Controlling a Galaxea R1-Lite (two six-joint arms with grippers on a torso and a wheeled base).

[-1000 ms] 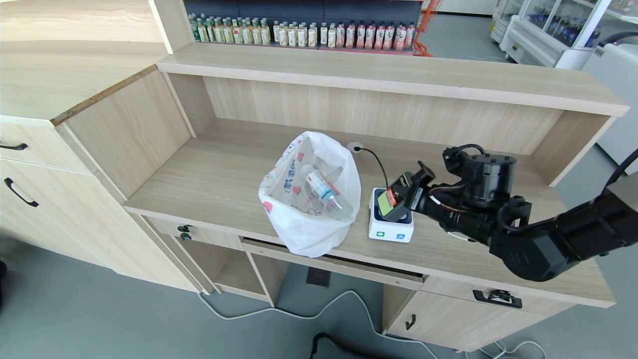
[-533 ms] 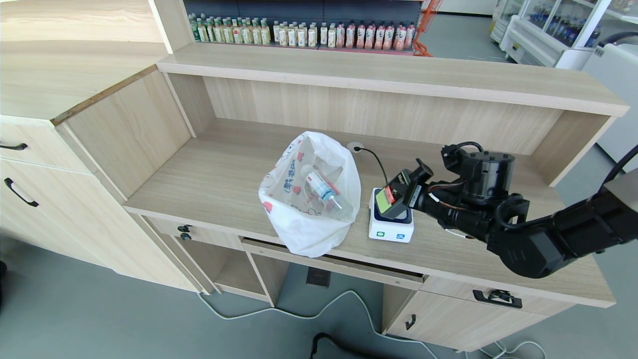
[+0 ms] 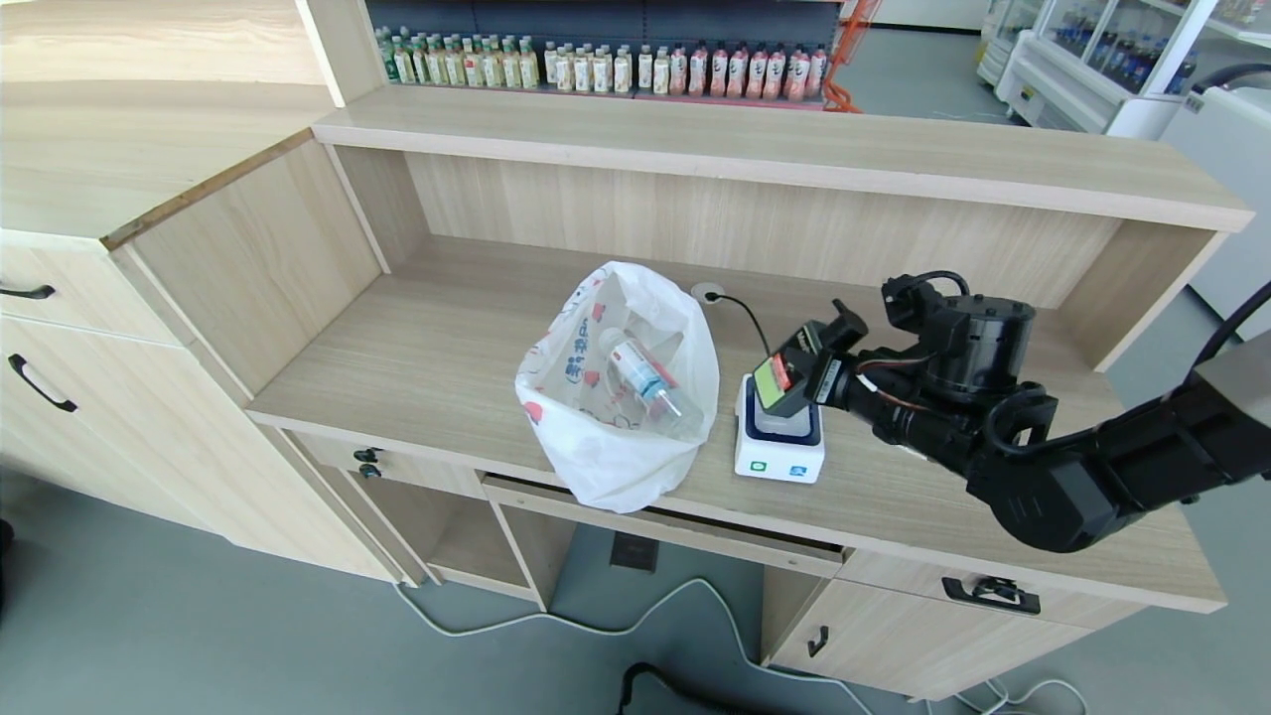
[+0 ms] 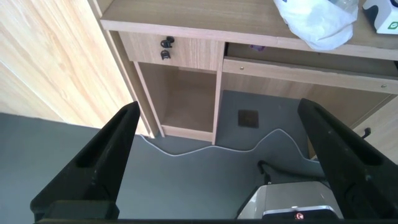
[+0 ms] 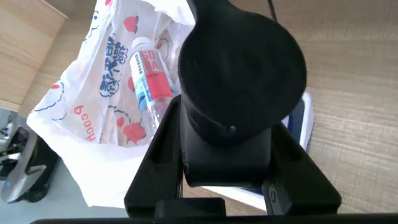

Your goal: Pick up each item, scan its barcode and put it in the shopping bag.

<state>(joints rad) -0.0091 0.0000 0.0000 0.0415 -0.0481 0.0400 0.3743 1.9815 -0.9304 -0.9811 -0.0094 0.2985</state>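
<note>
A white shopping bag [image 3: 596, 437] with red print stands open on the desk, and a clear bottle [image 3: 640, 380] with a red and blue label lies inside it. To its right sits the white scanner box [image 3: 778, 452]. My right gripper [image 3: 784, 380] hovers just above the scanner's top, shut on a small black item with a green and red label [image 3: 768, 382]. In the right wrist view the bag [image 5: 81, 118], the bottle [image 5: 149, 78] and an edge of the scanner [image 5: 303, 118] show past the black item in the gripper. My left gripper [image 4: 221, 158] hangs open, out in front of the desk, higher than its top.
A black cable [image 3: 750, 323] runs from the scanner to a grommet at the desk's back. The wooden counter wall [image 3: 755, 223] rises behind. Drawers and an open cubby [image 4: 180, 99] lie under the desk. The desk left of the bag is bare wood.
My right gripper still holds the black item just above the scanner. The bag, bottle and scanner have stayed put.
</note>
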